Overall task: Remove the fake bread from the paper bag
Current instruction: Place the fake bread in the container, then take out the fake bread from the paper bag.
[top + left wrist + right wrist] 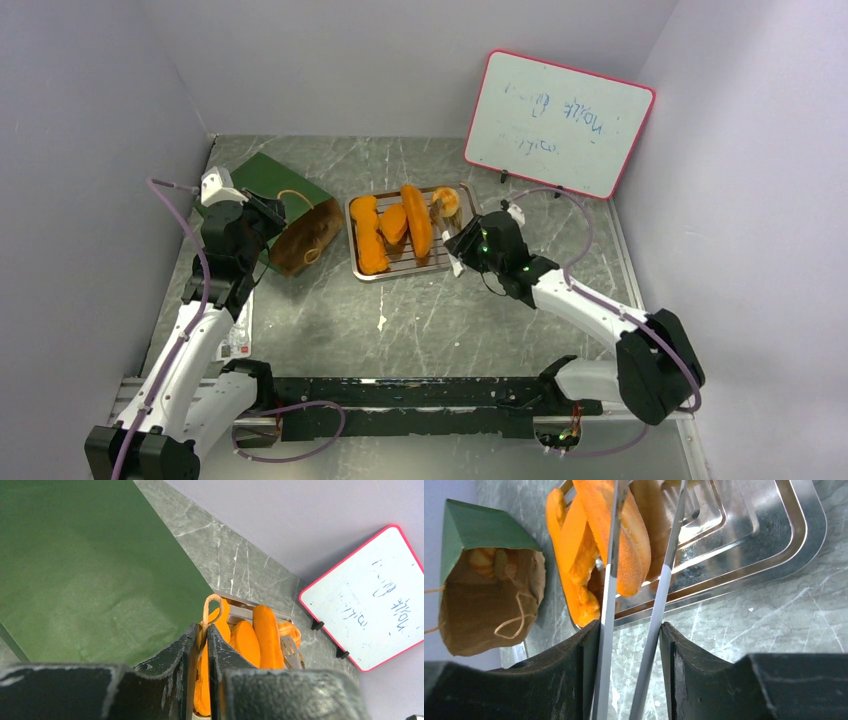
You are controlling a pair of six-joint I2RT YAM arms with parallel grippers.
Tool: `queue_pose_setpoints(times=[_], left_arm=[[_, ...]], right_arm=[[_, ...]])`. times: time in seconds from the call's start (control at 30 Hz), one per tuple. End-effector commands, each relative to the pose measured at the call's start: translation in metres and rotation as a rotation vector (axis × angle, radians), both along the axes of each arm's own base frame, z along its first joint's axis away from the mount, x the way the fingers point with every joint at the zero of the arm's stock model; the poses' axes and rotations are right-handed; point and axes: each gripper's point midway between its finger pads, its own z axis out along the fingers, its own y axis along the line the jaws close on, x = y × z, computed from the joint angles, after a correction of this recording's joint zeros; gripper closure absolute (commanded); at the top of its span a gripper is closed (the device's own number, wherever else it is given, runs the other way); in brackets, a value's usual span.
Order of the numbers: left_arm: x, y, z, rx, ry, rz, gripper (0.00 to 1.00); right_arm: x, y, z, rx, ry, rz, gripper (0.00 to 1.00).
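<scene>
1. Low in the top view, the two arms reach up the frame over the grey marbled table [440, 325].
2. Left of centre, the left gripper [202, 629] has its jaws pinched tight on the tan cord handle [209, 605] of the dark green paper bag [262, 180].
3. The bag lies on its side. Its long axis runs from the upper left down to the lower right, and its brown kraft mouth faces the tray.
4. In the right wrist view, one pale orange piece [488, 562] sits deep inside the bag. Its shape is unclear.
5. Right of centre, the right gripper [630, 627] holds the silver metal tongs [610, 590]. Its jaws stand partly apart, with one tong arm against each finger.
6. The tongs point up the frame over the flat silver metal tray [796, 540], at the end away from the bag's mouth.
7. The other glossy orange-brown toy breads [415, 220] lie on the tray. Two long loaves lie with their long axes running top to bottom in the top view, leaning slightly. An oval roll [393, 223] sits between them, and a round bun [446, 203] is at the upper right corner.
8. Farthest away, at the upper right, a pink-framed whiteboard [558, 122] leans against the wall.
</scene>
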Motion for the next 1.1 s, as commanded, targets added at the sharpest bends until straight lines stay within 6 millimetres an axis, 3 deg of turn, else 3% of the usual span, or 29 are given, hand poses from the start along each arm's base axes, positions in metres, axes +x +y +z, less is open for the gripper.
queue_pose_setpoints(times=[0.0,0.33,0.53,0.63,0.73,0.9,1.03,1.07], left_arm=[[0.003,-0.001,0.016,-0.004,-0.053,-0.015,0.93],[0.004,-0.003,0.017,-0.011,-0.055,-0.024,0.93],[0.001,-0.001,0.016,0.007,-0.051,-0.017,0.93],[-0.003,-0.001,0.013,0.011,-0.049,-0.022,0.93],[-0.008,-0.001,0.010,0.022,-0.043,-0.033,0.93],[-0.015,0.002,0.009,0.045,-0.018,-0.026,0.93],[-0.020,0.004,0.010,0.049,-0.008,-0.025,0.93],[-0.021,0.003,0.010,0.047,-0.008,-0.026,0.93]], right_arm=[[-0.002,-0.011,0.022,0.023,-0.053,-0.041,0.55],[-0.013,-0.024,0.040,0.015,-0.082,-0.061,0.56],[-0.024,-0.011,0.068,0.008,-0.147,0.012,0.58],[-0.035,0.015,0.092,-0.035,-0.211,0.109,0.58],[-0.055,0.054,0.108,-0.094,-0.257,0.222,0.58],[-0.087,0.115,0.115,-0.104,-0.289,0.406,0.59],[-0.104,0.149,0.108,-0.085,-0.294,0.510,0.59],[-0.105,0.160,0.118,-0.058,-0.310,0.528,0.59]])
